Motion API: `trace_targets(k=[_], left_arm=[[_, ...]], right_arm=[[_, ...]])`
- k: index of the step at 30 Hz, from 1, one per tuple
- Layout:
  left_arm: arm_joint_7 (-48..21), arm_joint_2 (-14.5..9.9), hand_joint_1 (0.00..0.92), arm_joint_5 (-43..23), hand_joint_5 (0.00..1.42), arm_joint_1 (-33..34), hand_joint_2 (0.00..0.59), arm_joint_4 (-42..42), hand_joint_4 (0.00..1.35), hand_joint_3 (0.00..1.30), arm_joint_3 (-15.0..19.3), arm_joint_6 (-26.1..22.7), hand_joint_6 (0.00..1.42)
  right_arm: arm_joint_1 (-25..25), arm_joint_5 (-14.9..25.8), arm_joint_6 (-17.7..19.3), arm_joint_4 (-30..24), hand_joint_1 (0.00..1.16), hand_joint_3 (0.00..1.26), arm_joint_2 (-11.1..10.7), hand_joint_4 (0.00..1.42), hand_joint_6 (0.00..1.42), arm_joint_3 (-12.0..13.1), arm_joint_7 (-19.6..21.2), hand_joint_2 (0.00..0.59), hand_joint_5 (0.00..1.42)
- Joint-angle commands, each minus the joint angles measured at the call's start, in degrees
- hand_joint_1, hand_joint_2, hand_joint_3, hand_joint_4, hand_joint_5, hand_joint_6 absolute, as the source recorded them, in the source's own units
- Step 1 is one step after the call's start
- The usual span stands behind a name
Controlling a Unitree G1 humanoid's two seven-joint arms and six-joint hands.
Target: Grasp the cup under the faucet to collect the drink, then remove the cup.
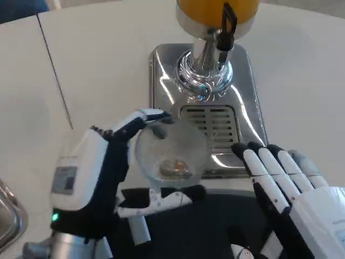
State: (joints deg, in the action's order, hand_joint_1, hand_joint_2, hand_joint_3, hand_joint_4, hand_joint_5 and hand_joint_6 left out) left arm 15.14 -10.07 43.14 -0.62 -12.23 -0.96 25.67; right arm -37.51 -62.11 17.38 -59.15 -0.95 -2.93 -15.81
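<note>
The cup [171,152] is clear and seen from above, so its round rim and its bottom both show. A little orange drink lies on its bottom. It sits in front of the dispenser, at the near edge of the drip grate [211,125], and it partly covers the left near corner of the steel base [161,70]. It is not directly below the faucet [227,27]; the faucet is farther back and a little to the right.

The left hand [105,172] holds the cup. Its upper fingers [141,117] curve around the far left side of the rim, and its thumb [161,198] lies along the near side, so the cup is between them. The white back of this hand faces up and to the left.

The right hand [285,189] is just right of the cup, not touching it. Its fingers are straight and a little apart, pointing up and to the left, and the tips are over the near right edge of the steel base. It holds nothing.

The dispenser has a shiny chrome column [205,67] on the base, and above it a tank [216,9] with orange liquid. The faucet has a black lever. All stands on a white table [108,59].
</note>
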Motion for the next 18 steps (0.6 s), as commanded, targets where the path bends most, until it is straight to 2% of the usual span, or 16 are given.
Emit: trace_targets(k=[1,5,10,13,18], left_arm=[[3.32,0.8,0.731,2.34,1.38,3.82,0.0,3.87,1.21,1.09,-2.84,-1.21,1.42],[5.92,1.22,0.731,4.78,1.38,8.01,0.0,8.56,1.21,1.09,-5.9,-2.87,1.42],[8.46,1.51,0.731,5.07,1.38,15.12,0.0,16.02,1.21,1.09,-7.85,-5.81,1.42],[9.66,1.74,0.731,4.6,1.38,20.47,0.0,21.12,1.21,1.09,-8.59,-7.92,1.42],[11.42,1.92,0.729,4.31,1.38,25.23,0.0,26.16,1.21,1.09,-10.33,-9.56,1.42]], right_arm=[[-0.3,1.04,0.25,-0.85,0.3,0.0,0.6,0.0,0.0,1.07,-0.7,0.546,0.0],[-1.33,1.65,1.24,-0.85,0.3,0.0,1.23,0.0,0.0,1.43,-0.72,0.541,0.0],[-1.71,1.78,1.79,-0.85,0.3,0.0,1.72,0.0,0.0,1.13,-1.7,0.542,0.0],[-1.15,0.9,1.54,-0.85,0.3,0.0,2.59,0.0,0.0,-0.67,-2.64,0.541,0.0],[-0.45,-1.24,0.57,-0.83,0.31,0.0,3.28,0.0,0.0,-4.21,-3.64,0.54,0.0]])
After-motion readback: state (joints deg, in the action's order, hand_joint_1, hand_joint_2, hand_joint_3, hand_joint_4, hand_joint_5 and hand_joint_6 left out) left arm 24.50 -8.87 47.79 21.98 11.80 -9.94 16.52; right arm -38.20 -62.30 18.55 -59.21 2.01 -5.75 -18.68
